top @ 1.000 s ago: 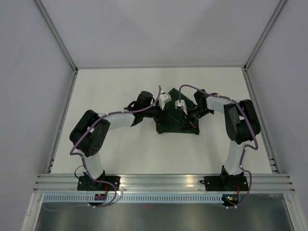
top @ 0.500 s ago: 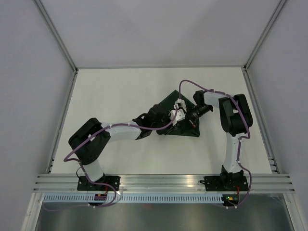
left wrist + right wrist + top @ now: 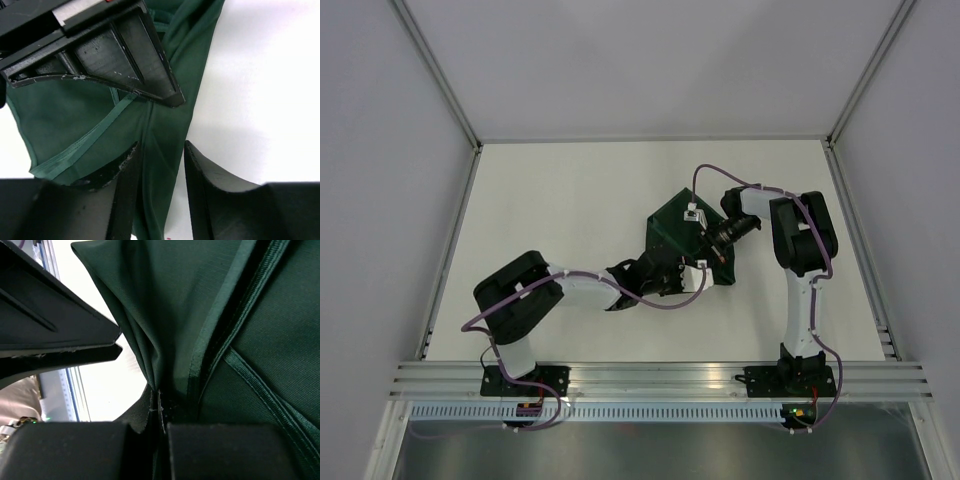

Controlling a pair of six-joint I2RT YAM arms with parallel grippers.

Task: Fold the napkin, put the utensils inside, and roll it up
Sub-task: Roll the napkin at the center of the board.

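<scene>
I am working in a robot lab cell. My arms (image 3: 582, 285) are standing bolted to an aluminium rail (image 3: 660, 373) at the near edge of a bare white counter (image 3: 550, 190). Plain pale panels (image 3: 380, 200) on metal posts (image 3: 435, 72) are closing in the left, right and far sides. Purple cables (image 3: 696, 178) are trailing along the arms.

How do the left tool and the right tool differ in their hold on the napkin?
The left tool has its jaws apart, a napkin fold lying between them; the right tool is shut, pinching gathered cloth. The left tool is at the napkin's near edge; the right tool is at its right side. Both are at the napkin, close together.
</scene>
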